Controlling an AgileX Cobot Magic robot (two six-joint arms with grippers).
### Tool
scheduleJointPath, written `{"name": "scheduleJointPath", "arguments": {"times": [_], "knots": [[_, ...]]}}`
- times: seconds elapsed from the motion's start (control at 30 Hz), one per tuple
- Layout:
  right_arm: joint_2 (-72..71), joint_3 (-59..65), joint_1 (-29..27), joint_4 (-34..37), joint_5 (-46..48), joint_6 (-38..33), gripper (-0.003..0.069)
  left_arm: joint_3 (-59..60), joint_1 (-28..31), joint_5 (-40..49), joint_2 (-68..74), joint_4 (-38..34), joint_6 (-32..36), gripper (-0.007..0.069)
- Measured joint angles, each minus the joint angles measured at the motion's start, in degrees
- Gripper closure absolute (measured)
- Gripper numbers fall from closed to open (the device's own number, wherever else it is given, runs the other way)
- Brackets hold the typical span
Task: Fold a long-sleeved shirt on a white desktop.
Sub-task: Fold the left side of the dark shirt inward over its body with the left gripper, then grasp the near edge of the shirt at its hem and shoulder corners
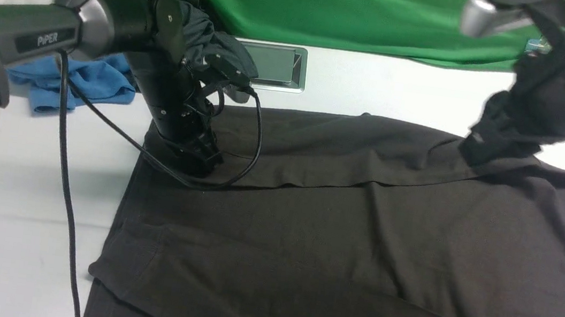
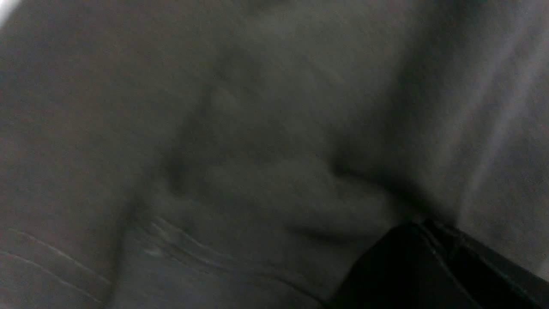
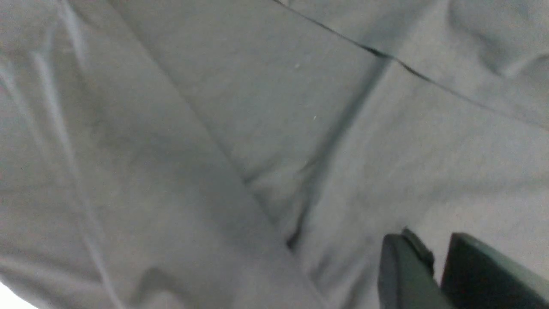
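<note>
Left hand (image 1: pixel 209 165) points down, shut; right hand (image 1: pixel 469 152) hangs higher, blurred, its fingers seemingly slightly apart.

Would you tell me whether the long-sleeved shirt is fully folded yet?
No, only partly folded: the shirt still spreads broadly, with a strip folded along its far side and another layer across its near side.

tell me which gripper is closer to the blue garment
The left. The left gripper is down on the shirt, just to the right of the blue garment; the right gripper is far off toward the neckline.
</note>
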Motion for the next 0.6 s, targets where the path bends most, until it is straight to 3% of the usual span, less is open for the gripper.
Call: {"name": "scheduleJointPath", "arguments": {"times": [0.3, 0.6], "knots": [[-13.6, 11.4, 0.0, 0.0, -2.2, 2.6, 0.0497, 0.3, -1.4, 2.7, -8.2, 0.9, -4.4, 0.0607], [-23.9, 21.9, 0.0, 0.0, -6.0, 2.7, 0.0498, 18.0, -14.1, -1.2, -30.0, 4.5, -5.5, 0.0607]]}}
